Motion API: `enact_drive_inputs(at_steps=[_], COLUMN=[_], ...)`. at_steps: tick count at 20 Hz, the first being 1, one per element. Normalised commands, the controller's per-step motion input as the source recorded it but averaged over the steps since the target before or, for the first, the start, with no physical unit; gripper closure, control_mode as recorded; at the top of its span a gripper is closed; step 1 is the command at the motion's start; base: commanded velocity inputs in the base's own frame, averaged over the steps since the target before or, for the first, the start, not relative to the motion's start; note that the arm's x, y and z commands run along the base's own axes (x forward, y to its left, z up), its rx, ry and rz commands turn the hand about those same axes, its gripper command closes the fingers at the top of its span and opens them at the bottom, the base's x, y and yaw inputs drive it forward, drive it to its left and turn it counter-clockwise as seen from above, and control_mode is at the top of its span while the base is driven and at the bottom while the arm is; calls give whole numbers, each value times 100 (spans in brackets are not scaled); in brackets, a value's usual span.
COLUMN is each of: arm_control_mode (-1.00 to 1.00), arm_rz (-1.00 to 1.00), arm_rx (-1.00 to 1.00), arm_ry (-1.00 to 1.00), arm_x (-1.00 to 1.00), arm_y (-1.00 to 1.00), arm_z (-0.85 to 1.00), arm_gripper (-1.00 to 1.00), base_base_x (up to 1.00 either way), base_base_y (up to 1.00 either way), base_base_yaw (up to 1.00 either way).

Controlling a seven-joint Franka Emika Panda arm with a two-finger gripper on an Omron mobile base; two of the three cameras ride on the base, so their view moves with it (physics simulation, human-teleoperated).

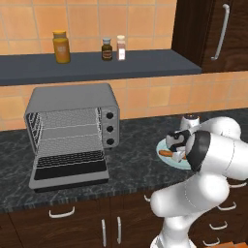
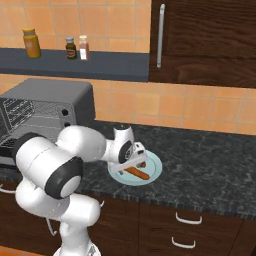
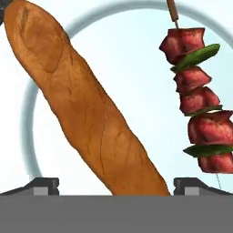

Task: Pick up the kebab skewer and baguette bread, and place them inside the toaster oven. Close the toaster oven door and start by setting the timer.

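Observation:
The baguette bread [image 3: 86,104], a long orange-brown loaf, lies slantwise on a pale blue plate [image 3: 32,118]. Beside it lies the kebab skewer [image 3: 198,104], dark red meat chunks with green slices between them. My gripper [image 3: 116,187] hovers open close above the plate, and the near end of the baguette lies between its fingertips [image 3: 45,185]. From the base views the gripper [image 2: 134,159] hangs over the plate [image 2: 156,169] on the dark counter, with the baguette [image 2: 140,173] showing under it. The toaster oven [image 1: 72,104] stands to the left, and the toaster oven door [image 1: 69,170] is folded down open.
Three jars [image 1: 61,47] stand on the grey shelf above the oven. A small white joint of my arm hangs above the plate. Dark wall cabinets [image 2: 200,40] hang at the right, and drawers run under the counter edge.

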Motion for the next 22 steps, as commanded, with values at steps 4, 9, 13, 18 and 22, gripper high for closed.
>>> enact_drive_inputs(at_steps=[4, 9, 13, 18, 22], arm_control_mode=[-100, -100, -100, -100, -100], arm_rz=[7, 9, 4, 15, 32], arm_rx=[0, 0, 0, 0, 0], arm_ry=[0, -2, 0, -3, -1], arm_x=[35, 30, -17, -50, -51], arm_y=[-6, -7, 0, 4, 70], arm_z=[-36, -12, -44, 41, 100], arm_gripper=[-100, -100, 100, 100, 100], base_base_x=[0, 0, 0, 0, 0], base_base_y=[0, 0, 0, 0, 0], base_base_yaw=[0, 0, 0, 0, 0])
